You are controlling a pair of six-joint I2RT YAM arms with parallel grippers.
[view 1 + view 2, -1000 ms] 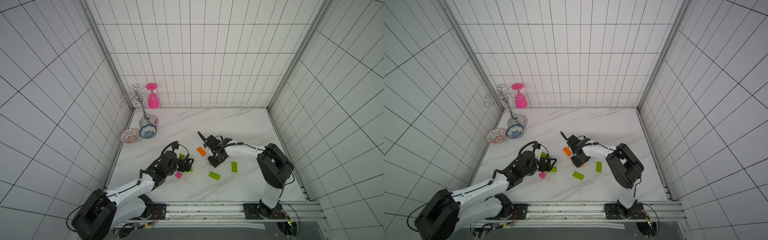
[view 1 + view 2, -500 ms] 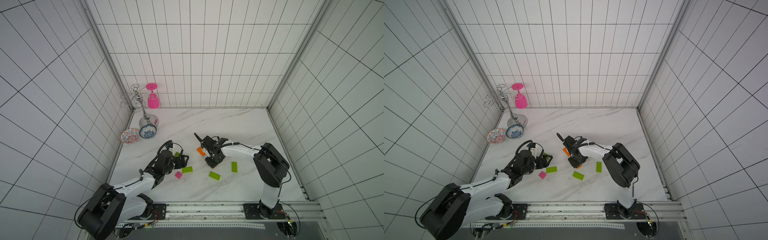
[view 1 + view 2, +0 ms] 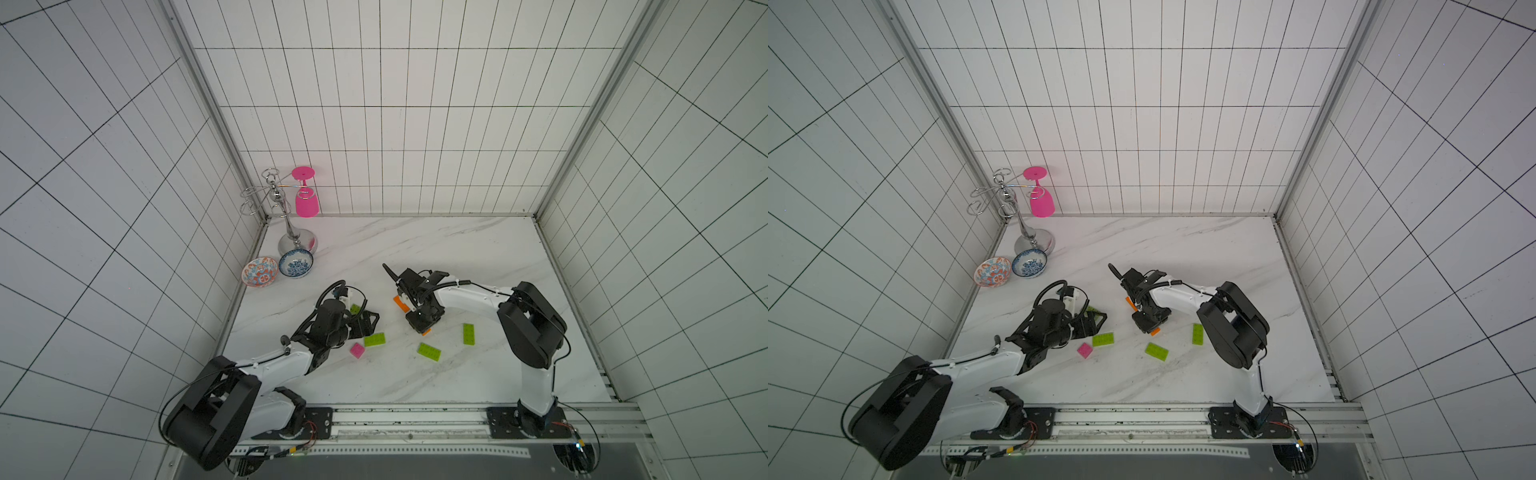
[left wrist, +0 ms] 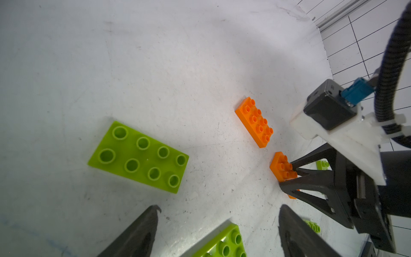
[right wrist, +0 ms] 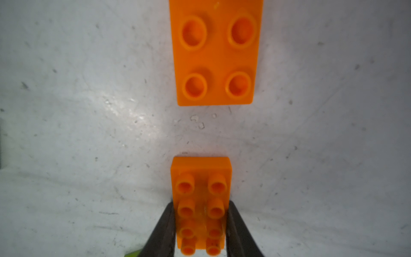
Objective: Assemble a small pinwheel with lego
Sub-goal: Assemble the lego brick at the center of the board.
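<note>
Right gripper (image 5: 201, 231) clenched on an orange brick (image 5: 201, 191); left gripper (image 4: 219, 209) released, empty.

You have the orange brick pinched by its long sides, studs up, low at the marble table (image 3: 415, 249); whether it rests on the surface you cannot tell. Its free end faces the second orange brick (image 5: 214, 51), in line, with a gap between them. The left gripper's fingers (image 4: 138, 235) stand either side of the near green brick (image 4: 220, 244), touching neither edge; the far green brick (image 4: 139, 156) lies flat ahead. In a top view the third green brick (image 3: 429, 351) and fourth green brick (image 3: 468, 333) lie near the right gripper, and the pink brick (image 3: 357, 350) sits just beside the near green brick. Every brick lies single, none joined.
</note>
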